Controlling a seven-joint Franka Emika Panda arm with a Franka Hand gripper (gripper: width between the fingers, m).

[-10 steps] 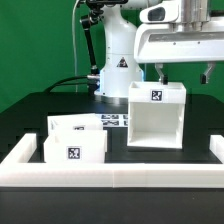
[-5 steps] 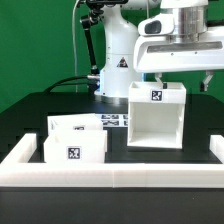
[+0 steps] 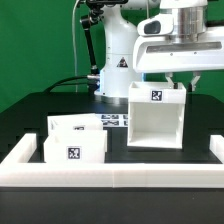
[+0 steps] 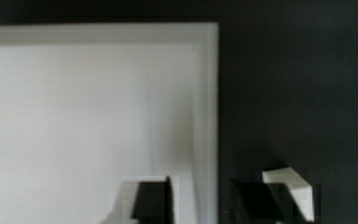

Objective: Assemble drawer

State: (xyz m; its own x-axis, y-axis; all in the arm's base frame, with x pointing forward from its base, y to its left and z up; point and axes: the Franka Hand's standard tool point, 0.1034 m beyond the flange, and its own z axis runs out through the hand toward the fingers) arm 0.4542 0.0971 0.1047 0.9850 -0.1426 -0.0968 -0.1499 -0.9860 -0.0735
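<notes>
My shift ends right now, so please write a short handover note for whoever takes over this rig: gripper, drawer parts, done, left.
Gripper: closing, fingers either side of the box housing's wall on the exterior view's right, not clamped.
Housing stands upright, empty.
The front tray and rear tray sit together at the exterior view's left, outside it.
Done: no tray inserted. Left: both trays.

Upright white housing [image 3: 155, 120], two tagged trays [image 3: 73, 150] toward exterior view's left
</notes>
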